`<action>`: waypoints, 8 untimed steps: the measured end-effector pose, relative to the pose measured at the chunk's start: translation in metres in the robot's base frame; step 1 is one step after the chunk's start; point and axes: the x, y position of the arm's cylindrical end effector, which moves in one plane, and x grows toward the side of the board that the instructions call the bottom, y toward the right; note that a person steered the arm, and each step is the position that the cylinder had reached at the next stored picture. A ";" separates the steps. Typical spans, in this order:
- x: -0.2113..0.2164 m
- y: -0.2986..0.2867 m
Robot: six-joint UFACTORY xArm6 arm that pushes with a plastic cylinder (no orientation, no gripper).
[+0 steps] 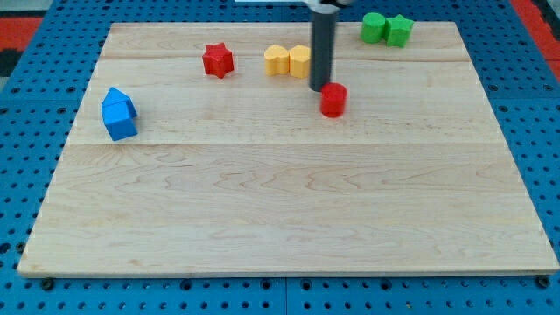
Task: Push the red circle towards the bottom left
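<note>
The red circle (333, 100) is a short red cylinder on the wooden board (289, 219), a little right of centre in the upper part. My tip (318, 88) stands right against its upper left side, touching or nearly touching it. The dark rod rises straight up from there to the view's top edge.
A red star (218, 60) lies at the upper left. Two yellow blocks (288, 61) sit side by side just left of the rod. Two green blocks (387, 29) are at the top right. Two blue blocks (118, 113) are joined at the left edge.
</note>
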 end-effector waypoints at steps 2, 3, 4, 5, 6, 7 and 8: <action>0.023 0.052; 0.066 0.055; 0.072 -0.018; 0.075 -0.083; 0.105 -0.146; 0.125 -0.221; 0.161 -0.260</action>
